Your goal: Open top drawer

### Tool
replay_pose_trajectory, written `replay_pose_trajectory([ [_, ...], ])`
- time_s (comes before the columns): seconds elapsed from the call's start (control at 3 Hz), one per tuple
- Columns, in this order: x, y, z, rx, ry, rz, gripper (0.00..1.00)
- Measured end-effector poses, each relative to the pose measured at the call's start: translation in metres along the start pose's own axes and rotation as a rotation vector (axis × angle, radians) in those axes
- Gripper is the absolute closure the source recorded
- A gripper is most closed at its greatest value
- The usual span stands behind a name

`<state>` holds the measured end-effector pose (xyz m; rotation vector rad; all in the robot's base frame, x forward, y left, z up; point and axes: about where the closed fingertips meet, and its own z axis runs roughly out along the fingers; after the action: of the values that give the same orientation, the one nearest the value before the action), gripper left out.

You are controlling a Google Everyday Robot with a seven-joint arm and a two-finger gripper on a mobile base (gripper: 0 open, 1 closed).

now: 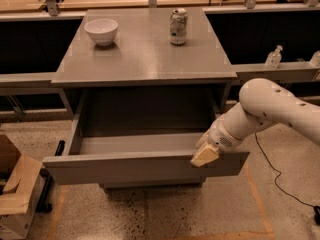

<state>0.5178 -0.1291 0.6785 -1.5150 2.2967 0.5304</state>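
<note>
Top drawer (pixel 145 166) stands open; tool (pixel 205 156) at its front's right edge, grip unclear.

The grey tabletop (pixel 145 59) carries a white bowl (pixel 101 31) and a can (pixel 178 26), well apart. The claw (pixel 205 155) is at the top drawer (pixel 125 167) front edge.

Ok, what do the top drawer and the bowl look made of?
Top drawer: probably painted metal or laminate, matte grey, no grain. Bowl: likely glazed ceramic, white, soft sheen. The gripper sits on the drawer front's top edge, toward the view's right.
</note>
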Motion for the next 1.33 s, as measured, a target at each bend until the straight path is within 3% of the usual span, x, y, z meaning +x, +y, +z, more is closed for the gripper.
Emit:
replay_pose_trajectory([
  [0.33, 0.009, 0.012, 0.01, -0.06, 0.067, 0.031, 0.03],
  [0.67, 0.028, 0.042, 0.012, -0.13, 0.128, 0.119, 0.0],
  [1.0, 0.027, 0.043, 0.011, -0.128, 0.129, 0.119, 0.0],
  [1.33, 0.021, 0.064, -0.013, -0.071, 0.157, 0.119, 0.0],
])
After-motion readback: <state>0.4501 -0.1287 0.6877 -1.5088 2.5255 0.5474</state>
